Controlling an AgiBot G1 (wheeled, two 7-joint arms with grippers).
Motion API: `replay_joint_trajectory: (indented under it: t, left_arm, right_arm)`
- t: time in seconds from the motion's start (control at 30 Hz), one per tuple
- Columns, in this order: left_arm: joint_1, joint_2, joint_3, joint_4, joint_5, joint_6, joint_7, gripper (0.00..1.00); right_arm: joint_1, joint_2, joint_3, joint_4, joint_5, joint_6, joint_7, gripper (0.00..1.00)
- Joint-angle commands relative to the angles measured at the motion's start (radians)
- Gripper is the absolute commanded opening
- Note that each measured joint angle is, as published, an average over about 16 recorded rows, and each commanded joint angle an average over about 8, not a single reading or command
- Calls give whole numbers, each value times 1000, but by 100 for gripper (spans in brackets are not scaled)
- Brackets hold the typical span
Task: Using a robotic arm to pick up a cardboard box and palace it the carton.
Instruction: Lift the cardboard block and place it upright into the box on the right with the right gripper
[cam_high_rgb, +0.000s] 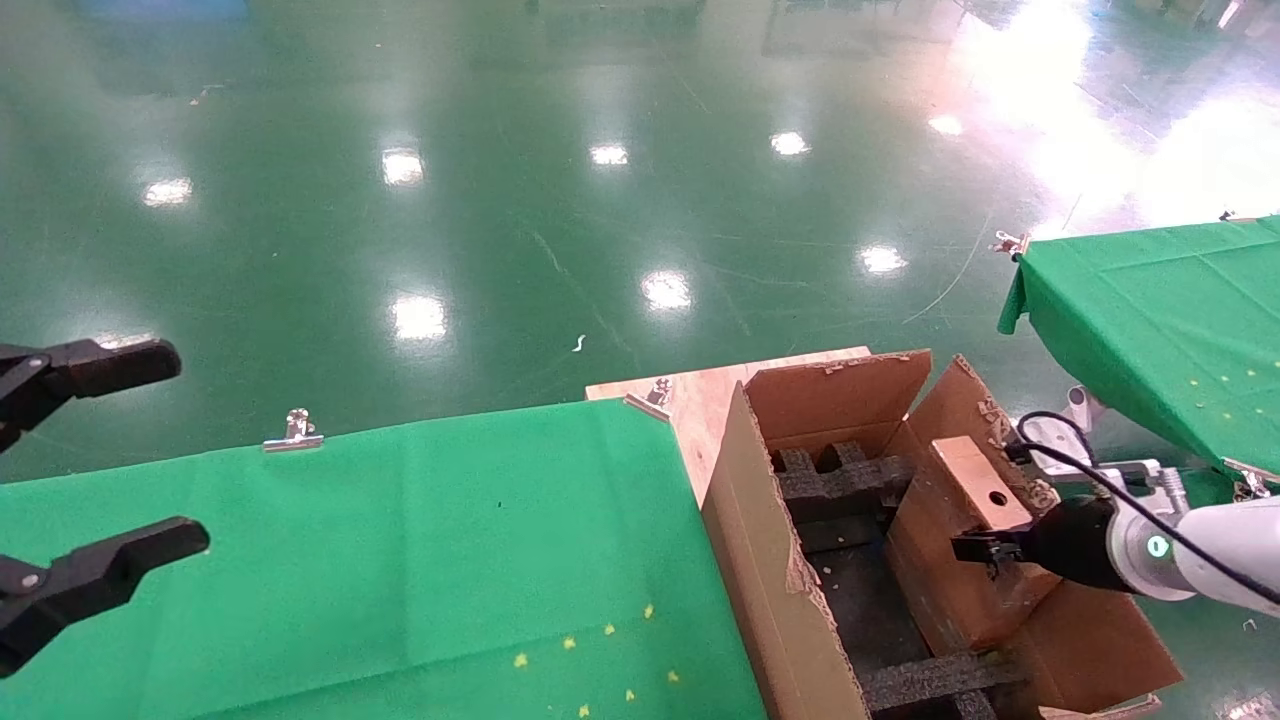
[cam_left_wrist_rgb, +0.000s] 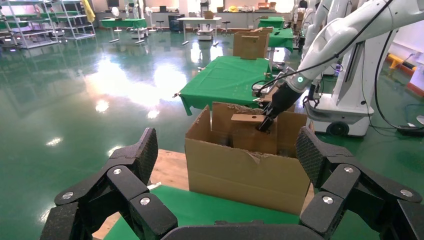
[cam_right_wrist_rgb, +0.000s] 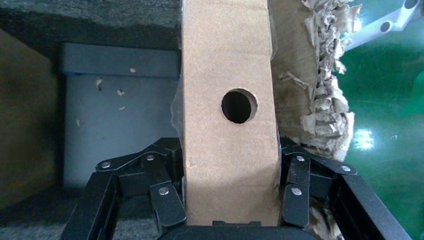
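The small brown cardboard box (cam_high_rgb: 975, 480), with a round hole in its upper face, stands upright inside the large carton (cam_high_rgb: 760, 540), against the carton's right side. My right gripper (cam_high_rgb: 985, 550) is shut on the cardboard box. In the right wrist view its fingers (cam_right_wrist_rgb: 170, 200) press both sides of the cardboard box (cam_right_wrist_rgb: 225, 150), with the right gripper (cam_right_wrist_rgb: 231, 190) centred on it. The left wrist view shows the carton (cam_left_wrist_rgb: 240, 172) with the cardboard box (cam_left_wrist_rgb: 252, 135) rising above its rim. My left gripper (cam_high_rgb: 180, 450) hangs open and holds nothing at the far left.
Black foam inserts (cam_high_rgb: 840, 480) line the carton's inside. The carton sits on a wooden board (cam_high_rgb: 700, 390) beside a green-clothed table (cam_high_rgb: 400, 540). A second green table (cam_high_rgb: 1150, 310) stands at the right. The carton's flap (cam_right_wrist_rgb: 320, 90) is ragged and torn next to the box.
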Motion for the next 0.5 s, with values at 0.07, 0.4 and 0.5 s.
replay_joint_trajectory:
  t: [0.07, 0.4, 0.5]
  left_arm:
    - [0, 0, 0, 0, 0, 0, 0, 100]
    - [0, 0, 0, 0, 0, 0, 0, 100]
    - [0, 0, 0, 0, 0, 0, 0, 100]
  right_arm:
    - [-18, -15, -5, -3, -42, 8, 49, 0]
    - [-82, -70, -8, -13, -204, -5, 234, 0]
    - [-104, -90, -4, -21, -274, -17, 303, 0]
